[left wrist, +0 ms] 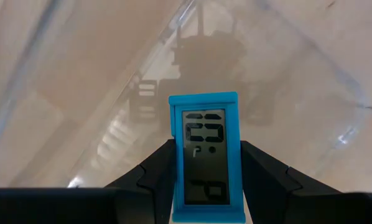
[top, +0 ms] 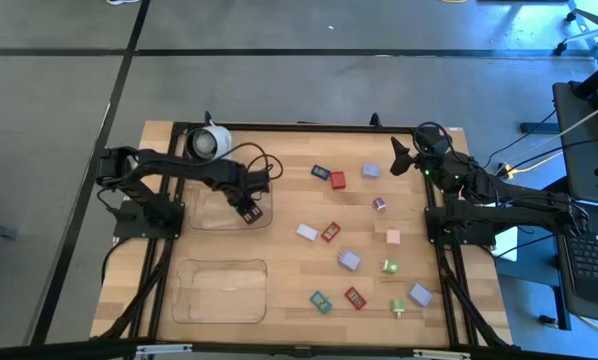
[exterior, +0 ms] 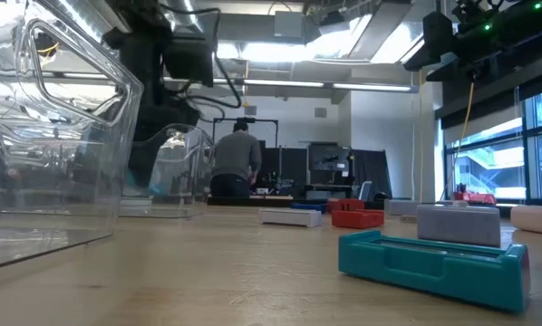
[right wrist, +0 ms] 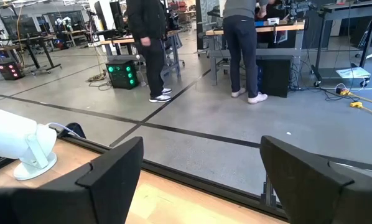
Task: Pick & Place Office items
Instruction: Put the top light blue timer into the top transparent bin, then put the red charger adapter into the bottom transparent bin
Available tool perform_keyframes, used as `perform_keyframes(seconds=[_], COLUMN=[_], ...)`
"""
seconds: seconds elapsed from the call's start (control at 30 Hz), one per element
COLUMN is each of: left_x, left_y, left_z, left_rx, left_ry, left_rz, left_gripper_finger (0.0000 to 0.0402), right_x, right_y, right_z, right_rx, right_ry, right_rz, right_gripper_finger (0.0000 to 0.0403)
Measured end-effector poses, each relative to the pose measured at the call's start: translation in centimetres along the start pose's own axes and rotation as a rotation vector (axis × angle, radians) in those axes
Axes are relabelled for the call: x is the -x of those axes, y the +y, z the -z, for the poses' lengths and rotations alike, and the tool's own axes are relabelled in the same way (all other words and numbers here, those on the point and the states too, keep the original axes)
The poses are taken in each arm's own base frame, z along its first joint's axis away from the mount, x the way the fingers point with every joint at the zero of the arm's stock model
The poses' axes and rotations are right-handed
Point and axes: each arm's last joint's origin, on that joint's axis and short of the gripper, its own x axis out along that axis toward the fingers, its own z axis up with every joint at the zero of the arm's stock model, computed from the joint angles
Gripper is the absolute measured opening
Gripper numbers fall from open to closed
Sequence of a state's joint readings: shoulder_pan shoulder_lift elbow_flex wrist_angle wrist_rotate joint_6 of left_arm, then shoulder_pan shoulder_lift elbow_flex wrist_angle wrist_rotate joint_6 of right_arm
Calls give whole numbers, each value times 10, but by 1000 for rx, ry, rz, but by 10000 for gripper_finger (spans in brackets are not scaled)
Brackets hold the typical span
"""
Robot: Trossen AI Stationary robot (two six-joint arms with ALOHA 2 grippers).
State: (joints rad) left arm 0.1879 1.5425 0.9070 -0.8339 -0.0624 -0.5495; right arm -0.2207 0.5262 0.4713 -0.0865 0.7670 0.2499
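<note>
My left gripper (top: 247, 208) points down inside the clear tray (top: 211, 222) at the table's far left and is shut on a small blue office item with a grey display (left wrist: 204, 155). The other office items lie scattered over the right half of the table: a red one (top: 337, 180), a lavender one (top: 371, 172), a pink one (top: 393, 237) and a teal one (exterior: 434, 258) among them. My right gripper (right wrist: 201, 168) hangs open and level above the table's far right corner (top: 411, 158), with nothing between its fingers. My left gripper pinches the blue item's two long sides (left wrist: 175, 168) between its two fingers (left wrist: 155, 180), which come from above and point down along it. The item sticks out past the fingertips, display toward the wrist camera. It hangs above the tray floor, where its shadow falls apart from it.
A second clear tray (top: 219, 290) stands at the near left. A white round camera-like object (top: 211, 142) sits at the far left edge. Black rails (top: 299, 126) frame the table. People stand in the room beyond (right wrist: 242, 37).
</note>
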Motion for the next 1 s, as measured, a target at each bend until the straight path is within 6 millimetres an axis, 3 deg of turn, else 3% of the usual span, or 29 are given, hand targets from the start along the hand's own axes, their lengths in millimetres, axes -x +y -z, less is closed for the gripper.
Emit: perform_keyframes(seconds=[0.27,0.67,0.83,1.0], left_x=[-2,15,35,70], left_y=[1,-6,-5,2], left_z=[1,-11,-21,-38], left_rx=[52,64,-23,-57], left_ry=[6,-34,-15,-51], left_rz=[-2,42,78,35], left_gripper_finger=[155,240,242,240], right_x=[0,0,0,0], right_y=[0,0,0,0], right_z=[0,0,0,0], right_rx=[0,-3,-3,-3], right_ry=[0,0,-1,-1], right_rz=[0,1,4,3], right_gripper_finger=[327,327,327,327])
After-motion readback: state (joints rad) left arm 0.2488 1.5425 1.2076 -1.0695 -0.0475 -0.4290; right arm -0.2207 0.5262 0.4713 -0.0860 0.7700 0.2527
